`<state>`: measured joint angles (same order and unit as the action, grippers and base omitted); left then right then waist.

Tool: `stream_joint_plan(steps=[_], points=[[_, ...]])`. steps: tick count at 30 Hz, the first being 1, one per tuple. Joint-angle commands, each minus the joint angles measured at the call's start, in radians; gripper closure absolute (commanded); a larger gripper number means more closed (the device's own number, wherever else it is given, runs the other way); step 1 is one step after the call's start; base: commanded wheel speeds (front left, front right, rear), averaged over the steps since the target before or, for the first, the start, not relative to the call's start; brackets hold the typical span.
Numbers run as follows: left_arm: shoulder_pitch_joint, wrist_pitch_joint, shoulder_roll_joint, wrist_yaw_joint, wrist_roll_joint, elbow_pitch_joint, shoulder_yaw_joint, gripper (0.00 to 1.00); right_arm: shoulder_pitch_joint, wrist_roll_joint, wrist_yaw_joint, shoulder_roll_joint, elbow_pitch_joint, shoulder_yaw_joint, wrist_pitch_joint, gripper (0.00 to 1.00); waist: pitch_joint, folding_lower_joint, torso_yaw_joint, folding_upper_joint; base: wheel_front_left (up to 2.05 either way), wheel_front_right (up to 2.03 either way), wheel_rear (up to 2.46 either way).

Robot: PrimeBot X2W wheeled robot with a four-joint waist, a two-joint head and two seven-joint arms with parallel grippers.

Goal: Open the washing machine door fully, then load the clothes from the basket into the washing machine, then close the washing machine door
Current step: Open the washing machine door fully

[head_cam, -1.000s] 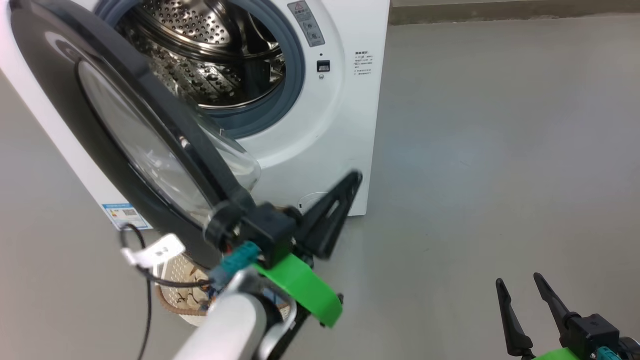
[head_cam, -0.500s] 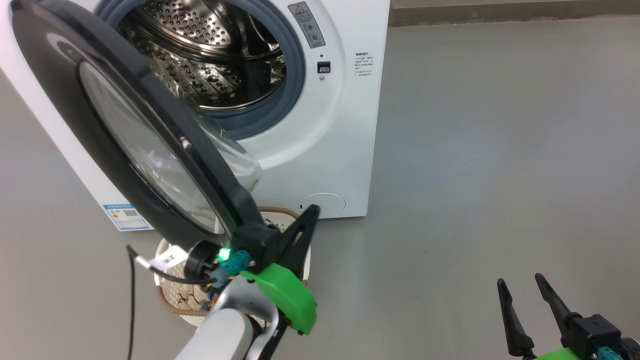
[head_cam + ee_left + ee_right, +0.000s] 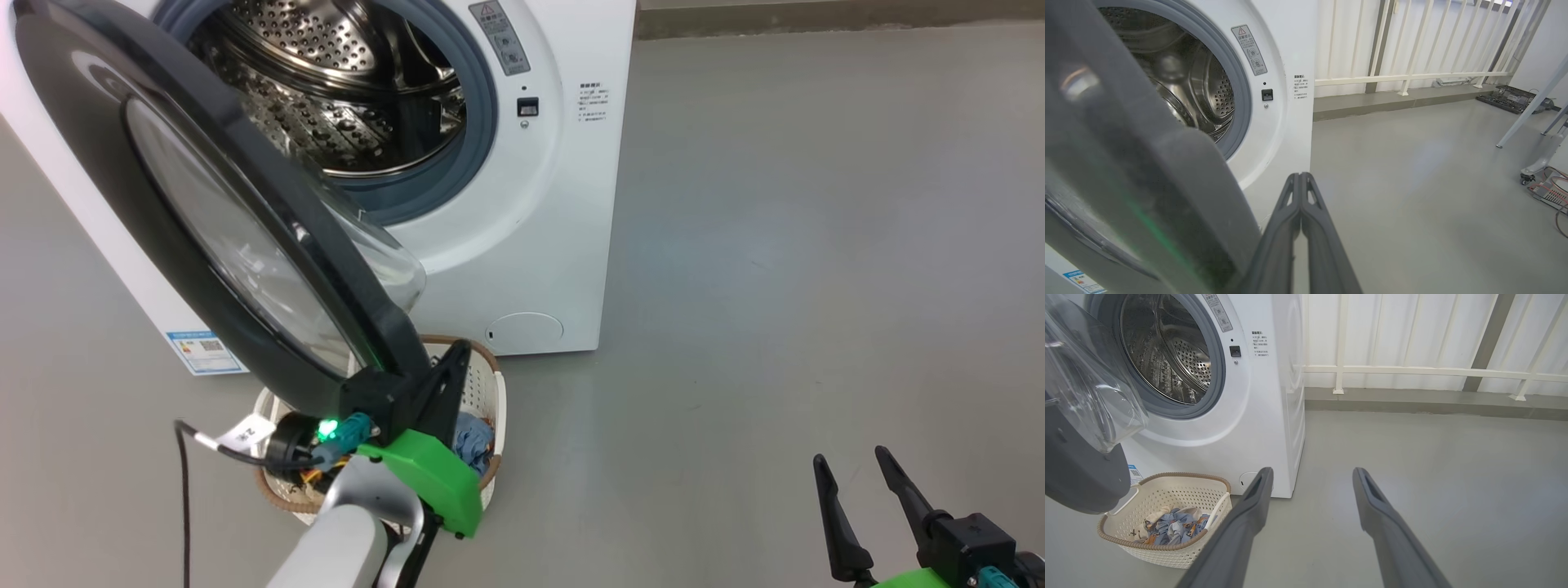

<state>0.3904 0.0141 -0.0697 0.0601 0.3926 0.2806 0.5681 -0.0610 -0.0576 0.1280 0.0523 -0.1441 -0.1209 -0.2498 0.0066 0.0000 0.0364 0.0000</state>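
— Where is the left gripper (image 3: 455, 358)?

— Its fingers are pressed together, with nothing between them. It stands at the lower edge of the door (image 3: 229, 245), on the inner side, above the basket (image 3: 1167, 475). Whether it touches the rim, one cannot tell.

— And the right gripper (image 3: 1310, 473)?

— Spread wide and empty, well above the floor (image 3: 775, 245), well apart from the washer (image 3: 555, 204).

— What could go wrong?

— The door is only partly open and hangs over one end of the basket. If the thin shut fingers push on the round rim, they may slide off. Then the arm may fall on the basket or knock it away. The glass bowl also bulges inward, near the wrist.

— Is there room to move?

— Beside the washer the floor is open as far as the railing (image 3: 1412, 371). The clothes (image 3: 1171, 528) lie in the basket, just in front of the washer. The drum (image 3: 326, 98) looks empty.
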Motion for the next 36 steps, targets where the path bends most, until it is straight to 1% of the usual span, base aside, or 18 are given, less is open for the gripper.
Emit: stream_joint_plan(steps=[1, 10, 19, 25, 36], points=[[0.028, 0.017, -0.020, 0.016, 0.006, -0.015, -0.042, 1.00, 0.025, -0.006, 0.003, 0.008, 0.026, 0.019, -0.012, 0.00, 0.001, 0.0000, 0.000, 0.0000, 0.00, 0.00, 0.00], [0.016, 0.036, -0.036, 0.033, 0.011, -0.005, -0.054, 1.00, 0.026, -0.007, 0.003, 0.006, 0.029, 0.011, -0.012, 0.00, 0.007, 0.0000, 0.007, 0.0000, 0.00, 0.00, 0.00], [-0.021, 0.040, -0.055, 0.053, 0.015, -0.039, -0.056, 1.00, 0.031, -0.007, 0.003, 0.005, 0.031, 0.009, -0.012, 0.00, 0.014, 0.0000, 0.016, 0.0000, 0.00, 0.00, 0.00], [-0.050, 0.039, -0.073, 0.072, 0.020, -0.065, -0.068, 1.00, 0.033, -0.009, 0.003, 0.004, 0.034, 0.005, -0.012, 0.00, 0.019, 0.0000, 0.019, 0.0000, 0.00, 0.00, 0.00], [-0.127, 0.044, -0.112, 0.128, 0.032, -0.131, -0.105, 1.00, 0.039, -0.014, 0.003, 0.001, 0.036, 0.000, -0.012, 0.00, 0.028, 0.0000, 0.027, 0.0000, 0.00, 0.00, 0.00]])
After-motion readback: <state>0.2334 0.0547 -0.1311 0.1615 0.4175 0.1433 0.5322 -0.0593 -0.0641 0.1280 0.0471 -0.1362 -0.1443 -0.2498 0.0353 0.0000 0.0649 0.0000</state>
